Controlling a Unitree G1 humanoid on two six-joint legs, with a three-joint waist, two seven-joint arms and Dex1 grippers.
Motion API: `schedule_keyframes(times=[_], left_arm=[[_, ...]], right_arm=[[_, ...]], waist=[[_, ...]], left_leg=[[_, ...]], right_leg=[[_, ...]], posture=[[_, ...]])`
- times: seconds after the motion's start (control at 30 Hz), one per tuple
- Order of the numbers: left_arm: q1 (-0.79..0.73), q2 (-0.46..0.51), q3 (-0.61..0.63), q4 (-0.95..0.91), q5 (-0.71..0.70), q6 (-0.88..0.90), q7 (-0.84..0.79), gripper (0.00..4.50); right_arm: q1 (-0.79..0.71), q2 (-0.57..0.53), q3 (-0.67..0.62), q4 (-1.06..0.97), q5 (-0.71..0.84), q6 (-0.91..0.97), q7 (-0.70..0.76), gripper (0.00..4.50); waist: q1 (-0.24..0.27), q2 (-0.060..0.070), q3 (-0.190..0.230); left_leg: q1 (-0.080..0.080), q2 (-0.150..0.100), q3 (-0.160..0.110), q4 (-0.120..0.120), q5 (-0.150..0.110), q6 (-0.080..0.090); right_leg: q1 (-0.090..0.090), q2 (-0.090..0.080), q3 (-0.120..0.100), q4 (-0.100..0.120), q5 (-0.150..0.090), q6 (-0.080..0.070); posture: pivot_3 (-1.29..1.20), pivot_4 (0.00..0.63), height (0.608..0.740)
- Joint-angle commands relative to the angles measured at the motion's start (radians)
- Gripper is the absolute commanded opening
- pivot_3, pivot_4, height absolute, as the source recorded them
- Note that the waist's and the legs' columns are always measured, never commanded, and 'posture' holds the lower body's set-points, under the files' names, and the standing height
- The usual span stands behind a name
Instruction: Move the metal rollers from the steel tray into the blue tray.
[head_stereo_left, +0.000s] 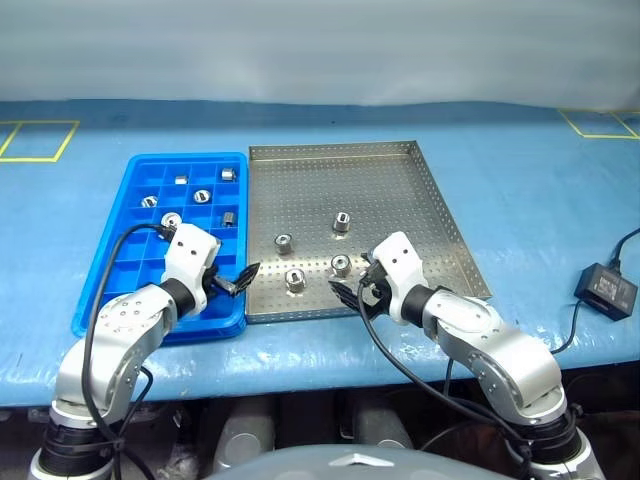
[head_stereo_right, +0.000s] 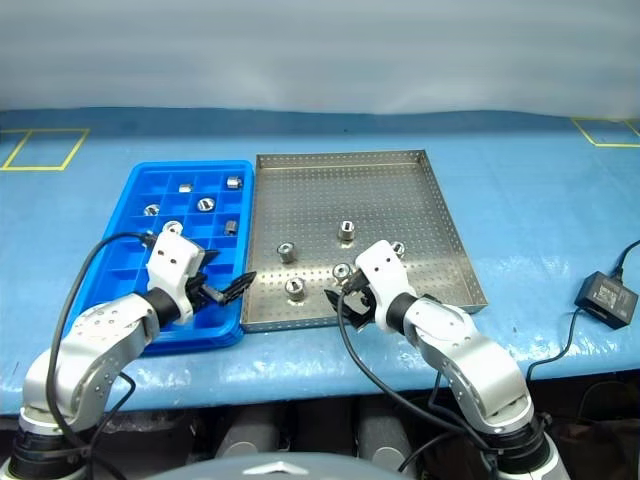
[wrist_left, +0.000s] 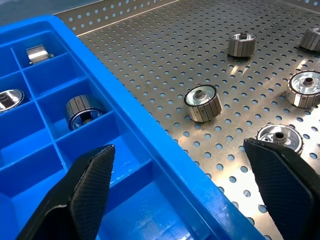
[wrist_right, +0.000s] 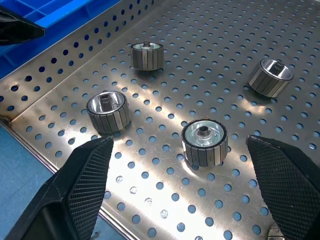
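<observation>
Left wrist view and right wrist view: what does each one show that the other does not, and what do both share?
Left wrist view: the inside of the blue tray, with three metal rollers lying in its compartments, seen past the open left claw. Right wrist view: the near rim corner of the steel tray and a strip of light-blue table covering outside it, seen past the open right claw. Both: the perforated steel tray floor with loose rollers on it, and a part of the blue tray beside it.

Light-blue table covering (head_stereo_left: 540, 200), yellow taped square outlines at its far corners (head_stereo_left: 38, 140), small black power adapter with cable (head_stereo_left: 606, 290) near its right edge
</observation>
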Motion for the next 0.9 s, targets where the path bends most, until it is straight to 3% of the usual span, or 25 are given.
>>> schedule_keyframes(times=[0.03,0.5,0.7,0.9], left_arm=[[-0.009,0.009,0.010,-0.054,-0.012,-0.003,-0.006,4.48],[-0.029,0.018,0.002,-0.047,-0.011,-0.002,-0.011,4.48],[-0.200,0.050,-0.050,0.018,-0.040,0.030,-0.089,4.48],[-0.451,0.046,-0.162,0.246,-0.040,0.112,-0.161,4.48]], right_arm=[[-0.005,0.006,-0.003,-0.029,-0.004,-0.015,-0.001,4.48],[-0.002,0.014,-0.002,-0.029,-0.008,-0.014,-0.007,4.48],[-0.005,0.029,0.002,-0.026,-0.012,-0.016,-0.012,4.48],[0.001,0.057,0.011,-0.024,-0.021,-0.024,-0.021,4.48]], waist=[[0.000,0.000,0.000],[0.000,0.000,0.000],[0.005,0.000,0.000],[-0.002,0.000,0.000]], left_leg=[[0.000,0.000,0.000,0.000,0.000,0.000],[0.000,0.000,0.000,0.000,0.000,0.000],[0.000,0.000,0.000,0.001,0.000,0.000],[0.000,-0.002,0.000,0.001,0.000,0.000]], right_leg=[[0.000,0.000,0.000,0.000,0.000,0.000],[0.000,0.000,0.000,0.000,0.000,0.000],[0.000,0.000,0.000,0.000,0.000,0.000],[0.000,0.001,0.001,0.000,0.001,0.002]], posture=[[0.08,0.150,0.740],[0.08,0.150,0.740],[0.07,0.150,0.740],[0.06,0.150,0.740]])
